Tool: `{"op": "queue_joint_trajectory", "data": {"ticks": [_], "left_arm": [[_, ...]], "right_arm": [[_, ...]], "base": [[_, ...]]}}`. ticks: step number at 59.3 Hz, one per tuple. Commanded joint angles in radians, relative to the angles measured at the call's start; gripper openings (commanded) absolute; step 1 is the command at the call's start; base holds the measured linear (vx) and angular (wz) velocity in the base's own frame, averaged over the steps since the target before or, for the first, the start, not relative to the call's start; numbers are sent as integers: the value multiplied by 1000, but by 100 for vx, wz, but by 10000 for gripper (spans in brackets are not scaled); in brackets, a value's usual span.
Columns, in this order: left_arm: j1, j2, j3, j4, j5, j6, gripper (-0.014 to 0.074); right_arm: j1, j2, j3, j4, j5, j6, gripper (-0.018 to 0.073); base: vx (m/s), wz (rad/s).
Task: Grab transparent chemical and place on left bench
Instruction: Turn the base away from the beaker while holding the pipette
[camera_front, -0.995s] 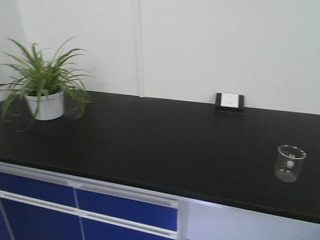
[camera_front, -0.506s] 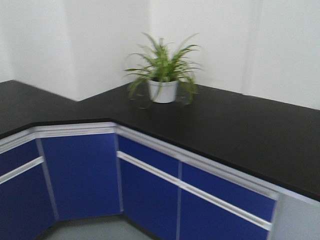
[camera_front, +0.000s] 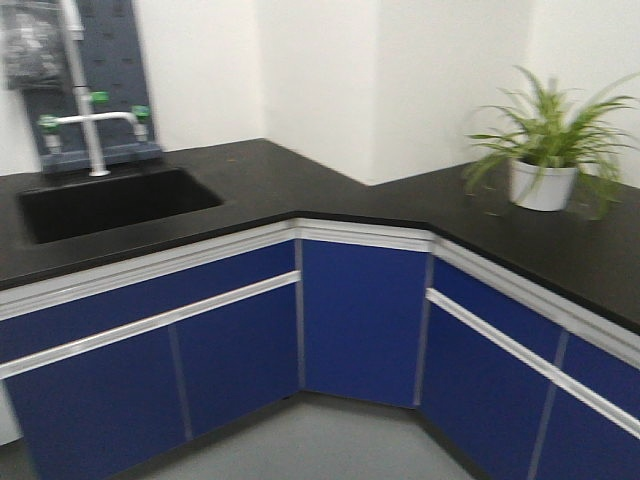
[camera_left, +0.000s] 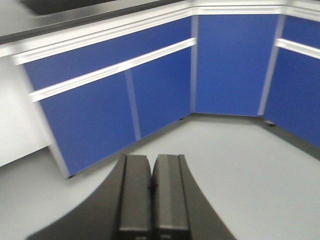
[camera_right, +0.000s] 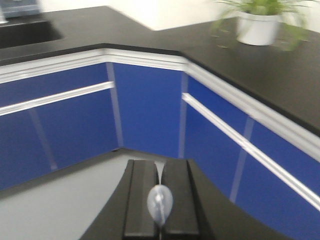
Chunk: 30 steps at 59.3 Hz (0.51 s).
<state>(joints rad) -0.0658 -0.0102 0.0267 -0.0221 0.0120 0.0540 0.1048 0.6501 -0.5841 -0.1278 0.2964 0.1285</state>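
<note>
I cannot tell whether the transparent chemical is in view, and the left bench is out of view in every frame. In the left wrist view my left gripper (camera_left: 151, 159) is shut, its two black fingers pressed together with nothing between them, hanging over grey floor. My right gripper (camera_right: 159, 162) is also shut, over the floor in front of the blue corner cabinets. A pale glossy blob (camera_right: 160, 202) sits over the seam between its fingers; I cannot tell what it is.
A black counter (camera_front: 250, 175) wraps round an inner corner above blue cabinets (camera_front: 360, 315). A sink (camera_front: 110, 200) with a white tap (camera_front: 95, 130) lies at the left. A potted plant (camera_front: 545, 175) stands at the right. Grey floor (camera_front: 320, 445) lies below.
The front view has swung left. The beaker and wall socket have left the frame, the plant has slid to the right, and the corner counter with the sink has come in.
</note>
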Motion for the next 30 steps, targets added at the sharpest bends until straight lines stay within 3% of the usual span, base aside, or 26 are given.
{"op": "queue_joint_trajectory", "data": {"ticks": [1,30], "left_arm": [[-2,-19,16,-1,-78,-8,-3],[-2,-19,16,-1,-78,-8,-3]], "right_arm": [[-5,-2,-34,-5,-80,-2,-3],[-5,-2,-34,-5,-80,-2,-3]], "base": [[-15,66],[-8,72]]}}
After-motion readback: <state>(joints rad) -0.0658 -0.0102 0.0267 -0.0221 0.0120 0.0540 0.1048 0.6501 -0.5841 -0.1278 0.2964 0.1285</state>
